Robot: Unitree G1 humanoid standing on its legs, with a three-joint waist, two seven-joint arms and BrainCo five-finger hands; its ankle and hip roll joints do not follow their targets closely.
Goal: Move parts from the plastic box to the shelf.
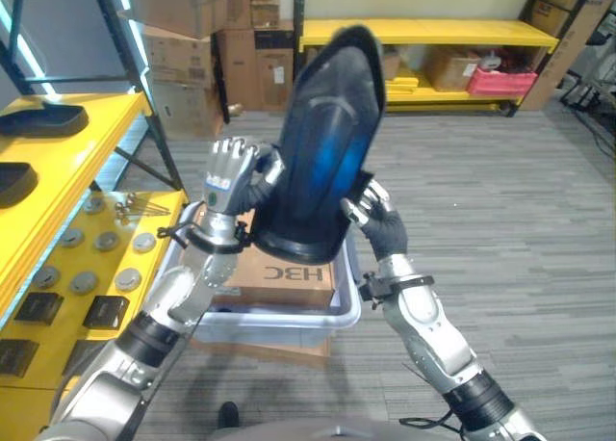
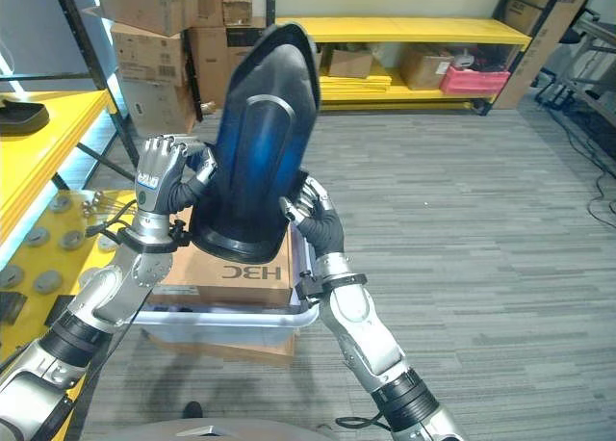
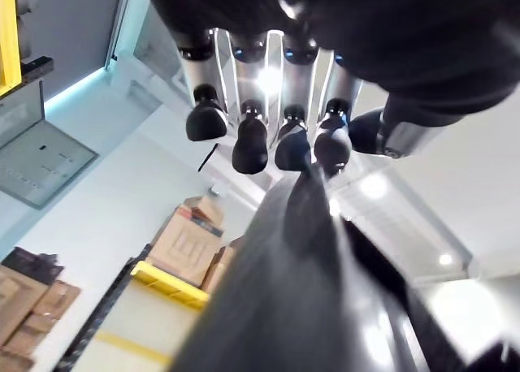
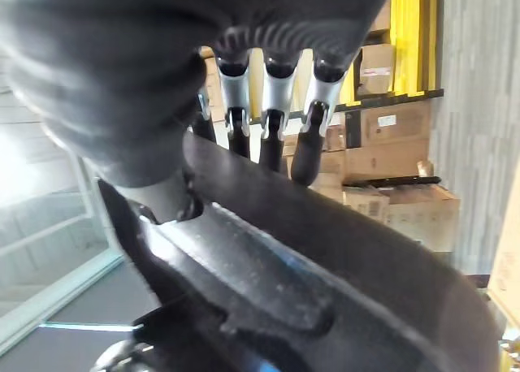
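While you look down from the head, your left hand grips and your right hand closes on one large black part (image 2: 258,138) above the plastic box (image 1: 289,316), its long axis near upright, the narrow rounded end pointing up and leaning slightly toward the right-hand side, the wide base at hand height. Your left hand (image 1: 229,176) curls its fingers round the part's left edge; your right hand (image 1: 373,215) closes on the lower right edge, thumb and fingers about to pinch it. Inside the box, below both hands, a cardboard carton (image 1: 284,272) lies flat. Out past the left hand, the yellow shelf (image 1: 72,138) carries similar black parts (image 1: 38,121). Your wrist views add what the head misses: dark fingertips (image 3: 250,153) hooked over the rim, and the right fingers (image 4: 272,136) reaching behind it.
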